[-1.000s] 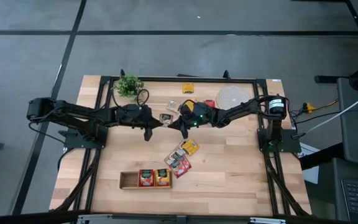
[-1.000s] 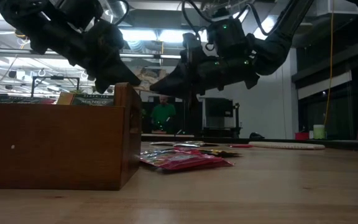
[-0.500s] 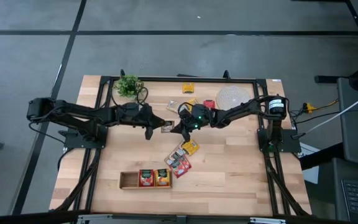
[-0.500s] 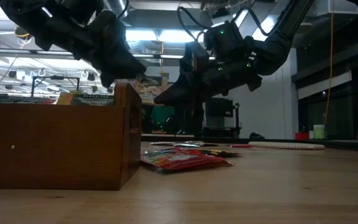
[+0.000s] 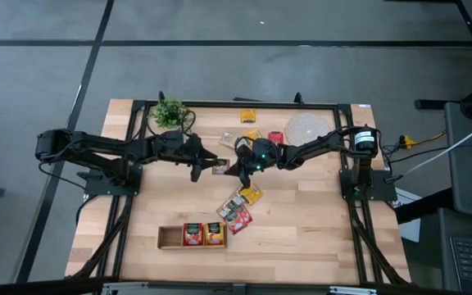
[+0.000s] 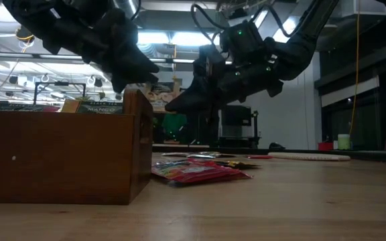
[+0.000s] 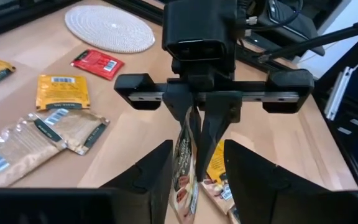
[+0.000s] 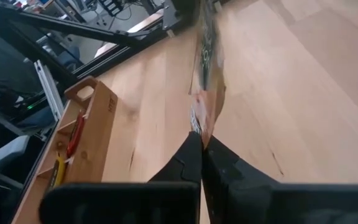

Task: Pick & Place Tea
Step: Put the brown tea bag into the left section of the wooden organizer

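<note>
Wooden desk (image 5: 301, 213) carries the tray (image 5: 169, 237); above its middle our right tool (image 7: 197, 134) is clenched on one tea sachet (image 7: 185, 171). Left tool (image 5: 204, 163) is released beside it. We should close the left tool on it, then open the right.

A grey floor (image 5: 301, 20) crossed by dark seam lines is seen around the wooden table (image 5: 301, 229). Beyond the table, bright ceiling lights (image 6: 159, 38), a white wall (image 6: 290, 114) and a dark doorway are shown.
</note>
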